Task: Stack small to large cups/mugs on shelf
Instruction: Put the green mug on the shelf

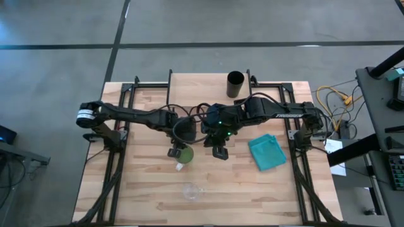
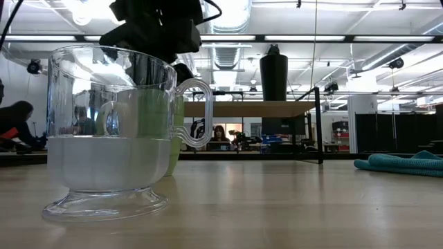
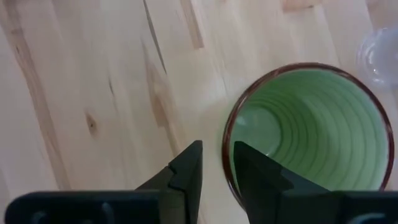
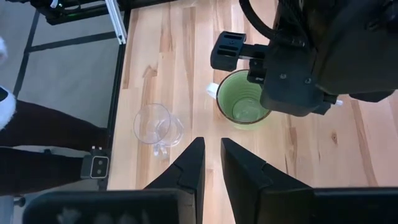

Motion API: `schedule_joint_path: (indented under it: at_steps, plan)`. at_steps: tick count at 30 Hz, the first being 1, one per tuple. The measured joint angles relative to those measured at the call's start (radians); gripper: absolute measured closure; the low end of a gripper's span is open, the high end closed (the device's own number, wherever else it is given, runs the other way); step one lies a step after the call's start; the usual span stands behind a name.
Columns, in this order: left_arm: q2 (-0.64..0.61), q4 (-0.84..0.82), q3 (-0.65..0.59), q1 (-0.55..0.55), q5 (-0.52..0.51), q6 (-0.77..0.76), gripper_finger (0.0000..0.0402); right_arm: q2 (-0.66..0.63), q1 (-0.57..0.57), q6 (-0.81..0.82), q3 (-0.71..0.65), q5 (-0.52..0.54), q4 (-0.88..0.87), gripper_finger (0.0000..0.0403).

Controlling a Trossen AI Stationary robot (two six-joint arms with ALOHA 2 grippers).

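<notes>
Green mug (image 1: pixel 184 154) mid-table (image 1: pixel 145 183), left gripper (image 1: pixel 176 152) at its rim; black cup (image 1: pixel 235 85) on far shelf (image 2: pixel 249 108); right gripper (image 1: pixel 218 152) idle beside. Low: glass cup (image 2: pixel 111 131) nearest. Left wrist: narrow-gapped fingers (image 3: pixel 186 171) straddling mug wall, presumably for lifting, grip not yet certain. Right wrist: slightly parted, holding nothing.

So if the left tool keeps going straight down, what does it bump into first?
Most likely the rim of the green mug. The left tool points down with one finger outside the near wall and the other over the inside. Depth is unclear, so it may already be touching.
</notes>
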Motion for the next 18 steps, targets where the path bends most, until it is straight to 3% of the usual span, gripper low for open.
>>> schedule_joint_path:
  at_steps: [8, 14, 18]
  plan:
    - [0.033, 0.004, 0.001, 0.000, 0.002, -0.006, 0.0327, 0.000, 0.000, 0.000, 0.000, 0.000, 0.000, 0.0355]
    - [0.039, 0.005, 0.004, 0.000, -0.001, -0.011, 0.0390, 0.000, -0.001, 0.000, 0.000, 0.000, 0.000, 0.0355]
    - [0.040, 0.011, 0.030, 0.000, -0.037, -0.044, 0.0393, 0.000, -0.001, 0.000, 0.000, 0.000, 0.000, 0.0355]
